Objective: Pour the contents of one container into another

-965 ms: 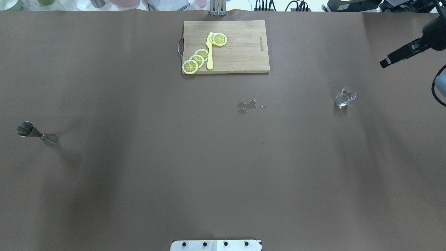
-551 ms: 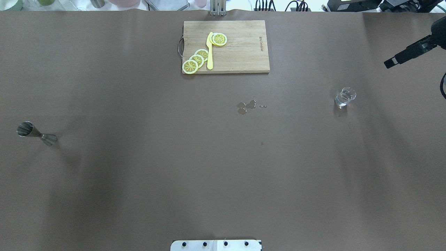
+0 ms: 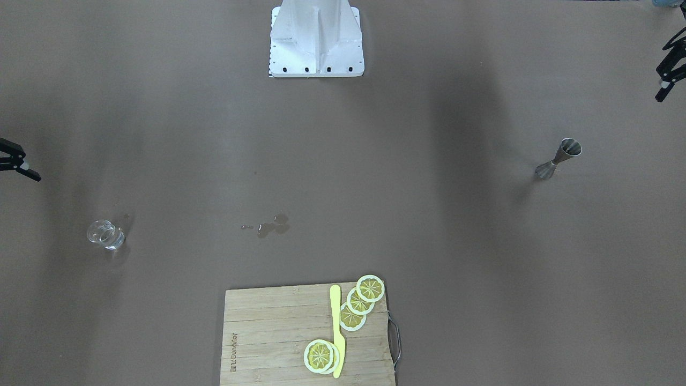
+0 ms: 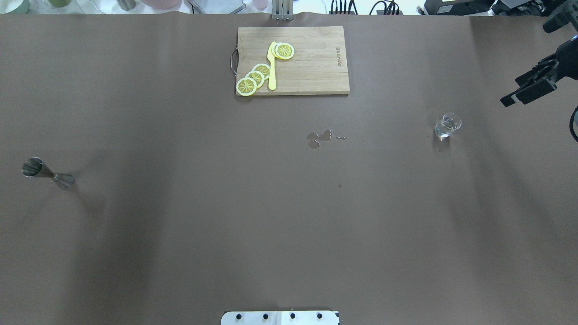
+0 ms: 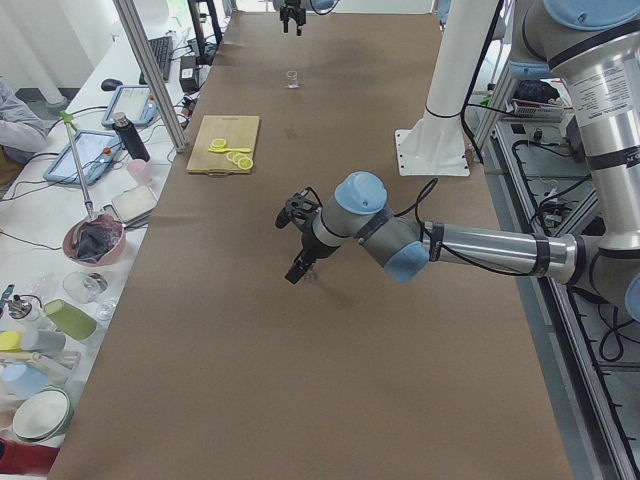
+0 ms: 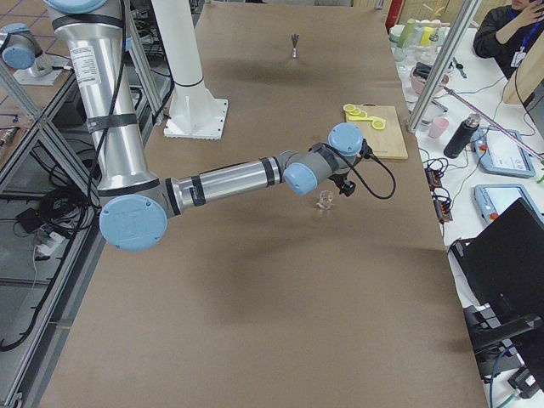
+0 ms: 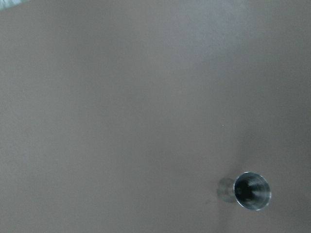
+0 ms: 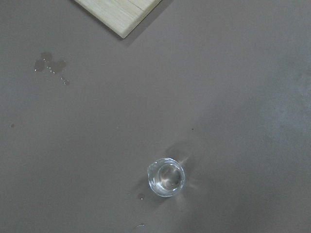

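Note:
A steel jigger point(image 4: 45, 172) stands upright at the table's left side and also shows as a jigger point(image 3: 557, 159) in the front-facing view. From above, the left wrist view looks down on the jigger point(image 7: 250, 190). A small clear glass point(image 4: 447, 125) with a little liquid stands at the right. The right wrist view shows the glass point(image 8: 166, 177) below it. My right gripper point(image 4: 511, 91) hovers open to the right of the glass and beyond it, holding nothing. My left gripper point(image 3: 663, 75) hangs open near the jigger, out toward the table's edge, and is outside the overhead view.
A wooden cutting board point(image 4: 311, 61) at the back centre carries lemon slices point(image 4: 255, 77) and a yellow knife point(image 4: 272, 65). A small spill point(image 4: 319, 137) wets the table's middle. The robot's base plate point(image 4: 280, 317) sits at the near edge.
My right gripper has drifted toward the table's right edge and the robot's side, and has turned so both fingers show. The jigger and glass have not moved.

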`<state>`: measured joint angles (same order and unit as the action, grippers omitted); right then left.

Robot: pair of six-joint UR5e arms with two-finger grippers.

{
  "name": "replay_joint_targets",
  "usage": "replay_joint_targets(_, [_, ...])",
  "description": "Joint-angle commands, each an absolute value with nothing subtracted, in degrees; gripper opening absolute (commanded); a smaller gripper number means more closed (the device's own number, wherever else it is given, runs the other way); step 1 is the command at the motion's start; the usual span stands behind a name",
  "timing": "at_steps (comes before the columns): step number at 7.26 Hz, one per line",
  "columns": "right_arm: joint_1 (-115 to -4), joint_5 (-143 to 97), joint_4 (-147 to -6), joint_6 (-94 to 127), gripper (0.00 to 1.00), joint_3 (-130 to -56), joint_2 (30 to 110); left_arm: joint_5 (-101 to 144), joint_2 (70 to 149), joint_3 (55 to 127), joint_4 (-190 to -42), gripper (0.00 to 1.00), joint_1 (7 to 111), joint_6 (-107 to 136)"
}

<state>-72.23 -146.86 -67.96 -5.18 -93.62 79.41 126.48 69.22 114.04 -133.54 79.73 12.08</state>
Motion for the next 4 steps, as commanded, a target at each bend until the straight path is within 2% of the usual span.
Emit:
replay_joint_targets(1, [-69.4, -146.0, -61.9, -8.2, 1.0, -90.5, 81.3, 122.0, 63.2, 111.8, -150.4, 0.99, 79.8, 12.7])
replay_joint_targets(4, [-69.4, -147.6, -40.5, -7.0, 1.0, -81.5, 83.2, 113.5, 62.7, 100.5, -176.5, 0.99, 76.1, 12.9])
